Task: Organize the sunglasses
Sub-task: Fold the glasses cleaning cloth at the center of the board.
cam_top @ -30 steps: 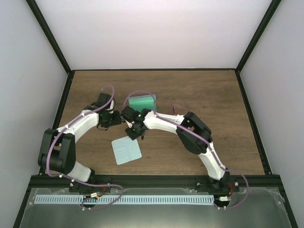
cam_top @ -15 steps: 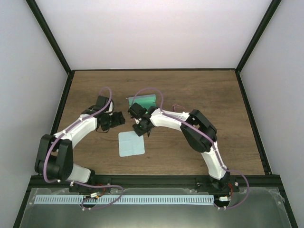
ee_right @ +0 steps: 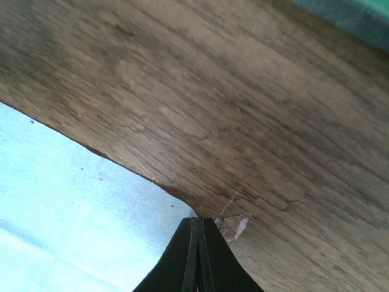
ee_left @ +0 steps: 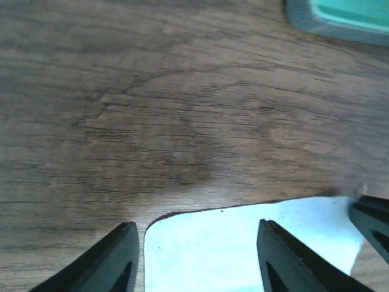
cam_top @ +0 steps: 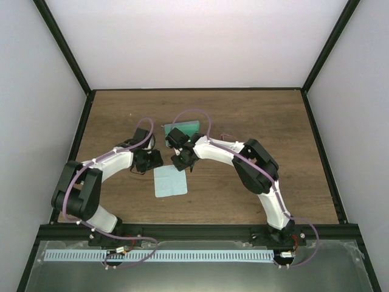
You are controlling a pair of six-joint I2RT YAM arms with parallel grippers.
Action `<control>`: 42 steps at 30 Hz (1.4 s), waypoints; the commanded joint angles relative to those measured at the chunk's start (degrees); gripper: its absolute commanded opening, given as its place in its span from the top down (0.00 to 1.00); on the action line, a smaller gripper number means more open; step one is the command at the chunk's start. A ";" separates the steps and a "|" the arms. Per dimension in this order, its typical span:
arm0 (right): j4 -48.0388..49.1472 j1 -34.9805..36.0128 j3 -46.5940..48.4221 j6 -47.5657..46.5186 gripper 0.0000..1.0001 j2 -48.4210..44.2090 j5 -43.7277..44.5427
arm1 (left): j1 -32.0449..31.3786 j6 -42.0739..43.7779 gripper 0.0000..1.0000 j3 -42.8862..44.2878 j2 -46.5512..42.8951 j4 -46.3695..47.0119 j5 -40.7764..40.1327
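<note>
While the sunglasses [cam_top: 225, 136] are not yet put away, both arms are gathered over a pale blue cloth [cam_top: 169, 181] on the wooden table [cam_top: 273, 115]. In the top view, the cloth is seen lying flat at about 7 o'clock from the table's middle. An open case [cam_top: 186, 128] with a green lining is seen at 12 o'clock from the cloth, partly hidden by the right arm.

Only a thin pink-red line, taken to be part of the sunglasses, is made out on the wood at 2 o'clock from the table's middle. It is just beyond the right arm and outside the case; the rest cannot be told.

The right gripper [ee_right: 197, 220] is fully closed, and a corner of the cloth appears to be pinched between its tips. The left gripper [ee_left: 197, 225] is held partly open with nothing in it, and another corner of the cloth is framed between its fingers.

The task is judged to be at an early stage: the cloth is being straightened, and the sunglasses have yet to be picked up and placed, presumably in the case.
</note>
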 commanded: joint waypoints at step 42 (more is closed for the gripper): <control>-0.91 -0.45 4.81 0.45 0.99 1.01 -1.28 | -0.64 1.91 0.64 -4.83 -0.14 -1.93 -3.78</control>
